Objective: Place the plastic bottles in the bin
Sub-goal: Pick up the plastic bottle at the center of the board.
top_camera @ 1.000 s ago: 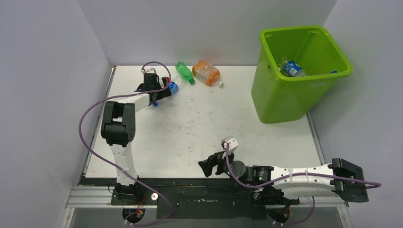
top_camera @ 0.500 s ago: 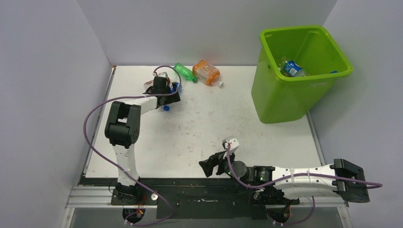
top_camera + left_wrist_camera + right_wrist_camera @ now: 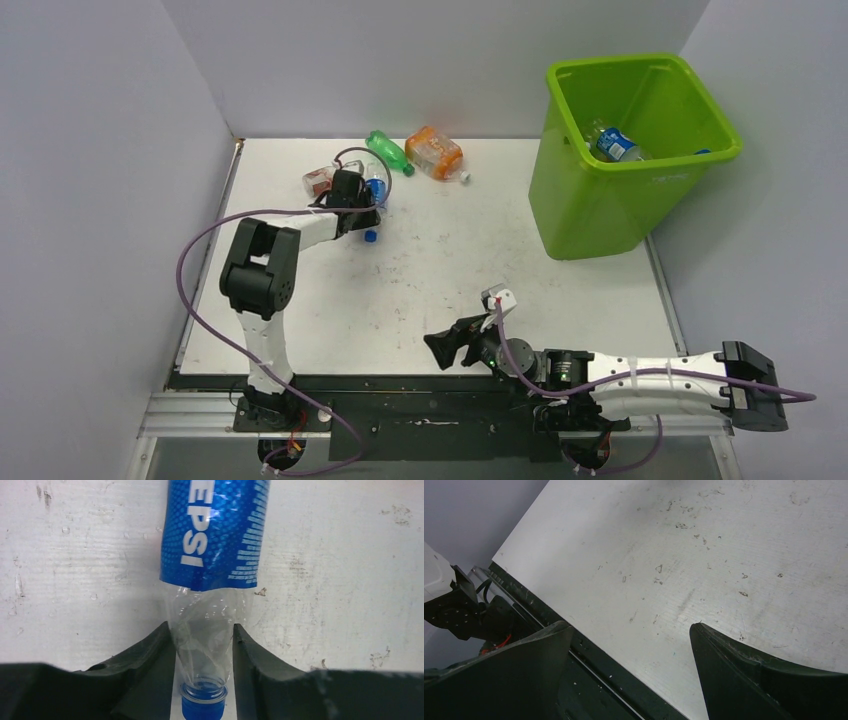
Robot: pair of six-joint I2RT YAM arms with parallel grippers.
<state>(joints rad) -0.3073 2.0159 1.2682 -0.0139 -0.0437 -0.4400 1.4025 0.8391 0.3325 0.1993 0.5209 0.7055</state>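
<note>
Left pincer [image 3: 202, 630] pinches the clear neck of a Pepsi bottle [image 3: 212, 530] lying toward the table's [image 3: 450, 250] far-left corner. I read this as the grasp step. Next I'd lift it clear and carry it across to the bin [image 3: 600, 210] at the far-right corner. Right pincer [image 3: 631, 630] gapes wide and empty by the near edge.

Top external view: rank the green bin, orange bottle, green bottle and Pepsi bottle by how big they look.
1. green bin, by far the largest
2. orange bottle
3. green bottle, slimmer than the orange one
Pepsi bottle: partly hidden in this view, so not ranked against the green bottle.
</note>
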